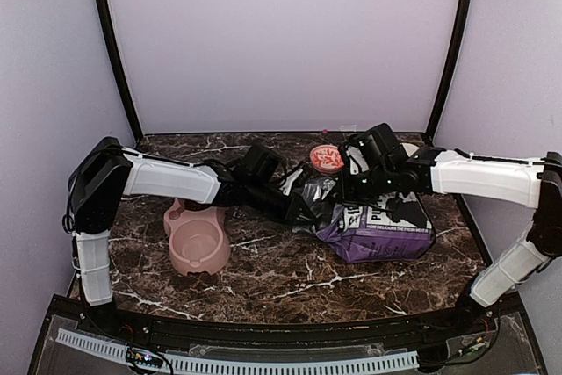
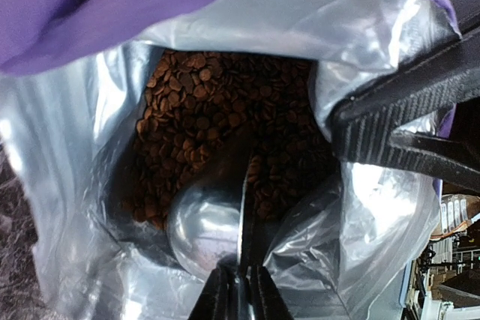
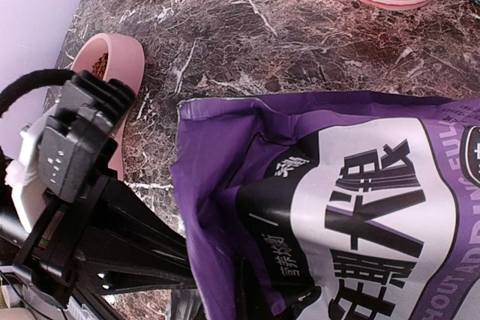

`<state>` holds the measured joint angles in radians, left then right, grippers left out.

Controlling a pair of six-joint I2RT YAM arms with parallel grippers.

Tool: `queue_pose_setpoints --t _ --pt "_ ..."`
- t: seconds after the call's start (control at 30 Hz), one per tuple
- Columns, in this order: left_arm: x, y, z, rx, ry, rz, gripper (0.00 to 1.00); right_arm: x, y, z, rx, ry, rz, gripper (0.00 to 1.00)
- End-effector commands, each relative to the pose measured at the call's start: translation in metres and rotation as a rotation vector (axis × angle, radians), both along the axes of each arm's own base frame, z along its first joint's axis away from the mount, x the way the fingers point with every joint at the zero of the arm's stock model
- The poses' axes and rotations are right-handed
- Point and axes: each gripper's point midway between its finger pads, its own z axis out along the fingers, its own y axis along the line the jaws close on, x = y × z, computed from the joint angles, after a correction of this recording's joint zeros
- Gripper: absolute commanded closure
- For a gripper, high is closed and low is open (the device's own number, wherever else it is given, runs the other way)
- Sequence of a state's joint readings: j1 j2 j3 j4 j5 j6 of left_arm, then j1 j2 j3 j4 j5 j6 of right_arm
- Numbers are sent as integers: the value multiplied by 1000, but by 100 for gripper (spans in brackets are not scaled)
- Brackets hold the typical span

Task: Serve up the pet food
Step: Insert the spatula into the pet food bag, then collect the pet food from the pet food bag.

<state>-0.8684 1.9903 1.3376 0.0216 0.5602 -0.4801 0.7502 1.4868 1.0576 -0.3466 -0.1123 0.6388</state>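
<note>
Pet food (image 2: 202, 114): reddish-brown kibble pellets — inside purple foil-lined bag (image 2: 75, 185)
Left fingers (image 2: 214, 299): grasping silver metal scoop (image 2: 201, 226)
Right fingers (image 2: 405, 103): pinching bag rim

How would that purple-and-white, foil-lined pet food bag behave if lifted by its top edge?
Probably floppy: the purple-and-white foil-lined bag is creased and sags around its open mouth. Likely bottom-heavy, since small reddish-brown kibble pellets sit heaped deep inside. Its shiny lining might be slippery to pinch.

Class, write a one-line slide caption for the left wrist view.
Left fingers grip a metal scoop inside the open foil-lined bag of kibble.
</note>
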Motion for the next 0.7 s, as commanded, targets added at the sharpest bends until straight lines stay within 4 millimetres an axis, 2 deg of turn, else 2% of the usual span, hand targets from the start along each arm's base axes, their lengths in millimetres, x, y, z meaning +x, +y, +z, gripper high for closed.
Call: queue_pose_setpoints --t 0.0,0.2,0.67 --pt "-15 -11 -14 3 49 -48 100 -8 7 -4 17 18 32 100" --pt "-16 -15 -27 1 75 -51 100 -9 6 -5 17 22 31 100" --pt "-27 -25 -31 -127 192 -59 100 -11 3 -7 20 25 19 100"
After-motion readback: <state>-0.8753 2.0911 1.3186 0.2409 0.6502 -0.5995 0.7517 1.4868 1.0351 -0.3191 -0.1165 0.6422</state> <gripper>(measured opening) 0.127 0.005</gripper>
